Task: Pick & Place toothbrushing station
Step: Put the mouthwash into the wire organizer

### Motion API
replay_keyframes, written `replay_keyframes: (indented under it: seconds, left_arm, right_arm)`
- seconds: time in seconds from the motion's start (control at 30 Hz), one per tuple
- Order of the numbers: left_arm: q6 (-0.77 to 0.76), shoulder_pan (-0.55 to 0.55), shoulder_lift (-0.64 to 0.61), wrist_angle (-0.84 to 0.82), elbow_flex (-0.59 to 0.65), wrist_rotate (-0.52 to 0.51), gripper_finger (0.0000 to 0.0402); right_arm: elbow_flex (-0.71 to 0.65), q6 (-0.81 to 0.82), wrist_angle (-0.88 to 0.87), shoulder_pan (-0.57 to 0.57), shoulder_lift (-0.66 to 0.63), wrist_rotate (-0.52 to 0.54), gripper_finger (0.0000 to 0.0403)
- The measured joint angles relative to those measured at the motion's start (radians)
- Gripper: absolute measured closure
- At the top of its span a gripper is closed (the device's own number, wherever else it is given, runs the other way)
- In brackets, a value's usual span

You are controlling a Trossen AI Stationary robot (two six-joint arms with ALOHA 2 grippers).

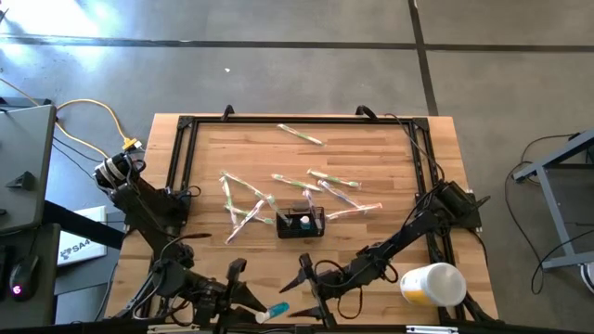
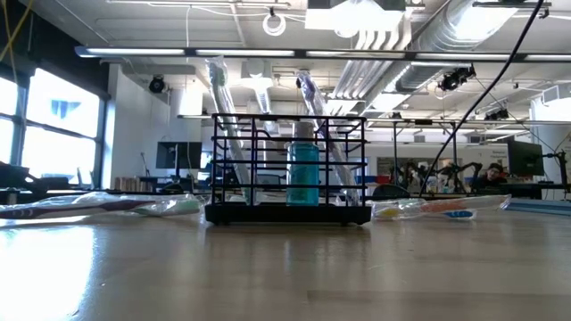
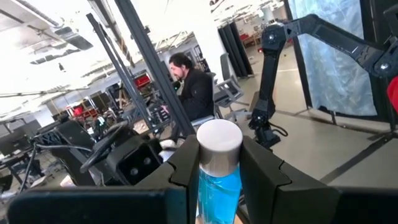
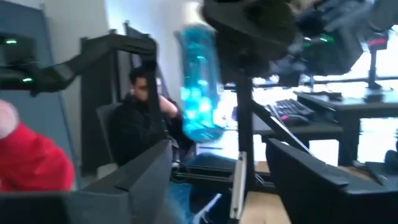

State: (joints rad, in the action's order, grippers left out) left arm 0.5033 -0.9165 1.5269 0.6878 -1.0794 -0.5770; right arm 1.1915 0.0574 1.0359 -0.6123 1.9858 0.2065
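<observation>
Station (image 1: pixel 302 223) sits at frame center in the high view, on the wooden table (image 1: pixel 371 148). It already holds a blue bottle (image 2: pixel 303 171) and a couple of wrapped brushes (image 2: pixel 225 107), upright-ish in the low view. Rest of the toothbrushes (image 1: pixel 302 134) lie scattered around it, so job's prob. partway, most picks left.

Left gripper (image 1: pixel 249 299) is low at bottom center of the high view, arm folded, fingers (image 3: pixel 261 174) clamped on a second blue bottle (image 3: pixel 217 168) w/ white cap. Right gripper (image 1: pixel 311 278) just beside it, jaws spread wide, nothing betw. them; bottle shows ahead of its fingers (image 4: pixel 143 180). White-yellow cup (image 1: pixel 432 284) lies bottom right.
</observation>
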Motion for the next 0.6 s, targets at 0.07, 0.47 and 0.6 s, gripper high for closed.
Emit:
replay_keyframes:
  seconds: [0.07, 0.47, 0.6]
  left_arm:
    - [0.001, 0.000, 0.000, 0.002, 0.000, 0.000, 0.0325]
    - [0.044, 0.030, 0.016, 0.046, 0.000, 0.005, 0.0325]
    - [0.035, 0.062, 0.015, 0.043, 0.000, 0.021, 0.0325]
  right_arm:
    - [0.000, -0.004, 0.009, -0.001, 0.000, -0.001, 0.0118]
    - [0.000, -0.121, 0.068, 0.012, 0.000, -0.006, 0.0098]
    - [0.000, -0.126, 0.080, 0.025, 0.000, -0.027, 0.0107]
